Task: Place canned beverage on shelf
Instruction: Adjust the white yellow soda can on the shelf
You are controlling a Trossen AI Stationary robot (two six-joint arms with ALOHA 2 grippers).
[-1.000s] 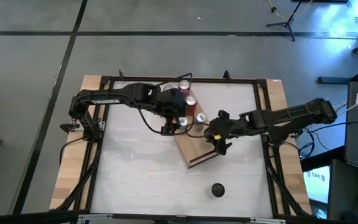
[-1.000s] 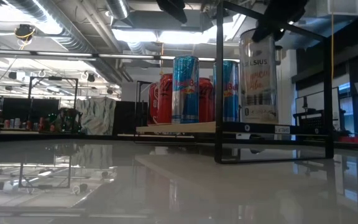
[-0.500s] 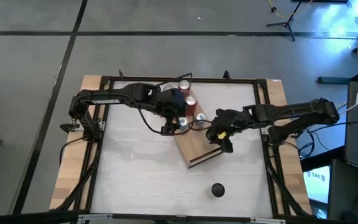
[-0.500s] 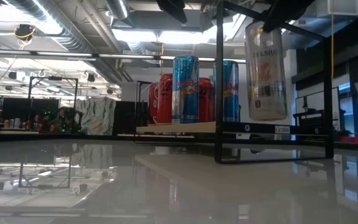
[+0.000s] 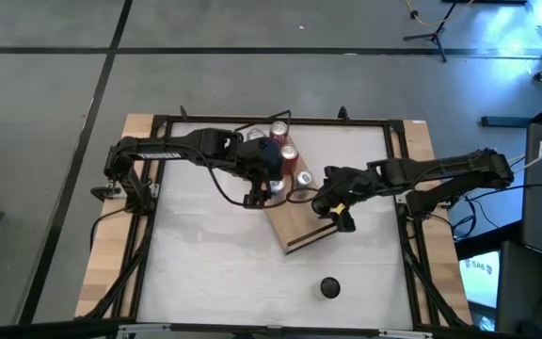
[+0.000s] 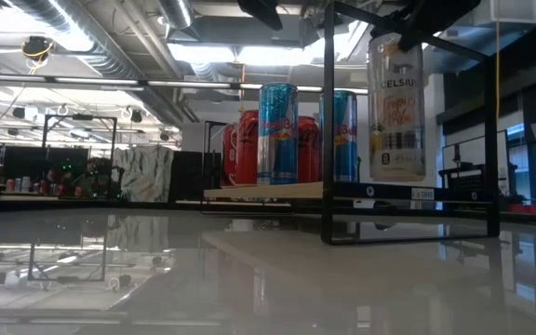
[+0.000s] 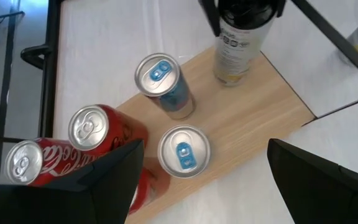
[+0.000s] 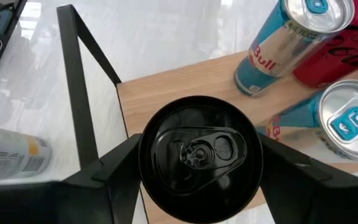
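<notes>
Fingers of the right gripper [image 8: 197, 180] clamp the black-topped can [image 6: 396, 107] near its rim, holding it upright, long axis vertical, just above the shelf [image 5: 301, 218]; its base hangs clear of the board. Nearby, the left gripper [image 7: 197, 186] hovers with fingers spread wide over the blue cans [image 7: 166, 87] and red cans [image 7: 95, 134] standing on the light-wood board. That shelf lies angled on the white table [image 5: 215, 254]. Behind is a workshop with ceiling ducts.
</notes>
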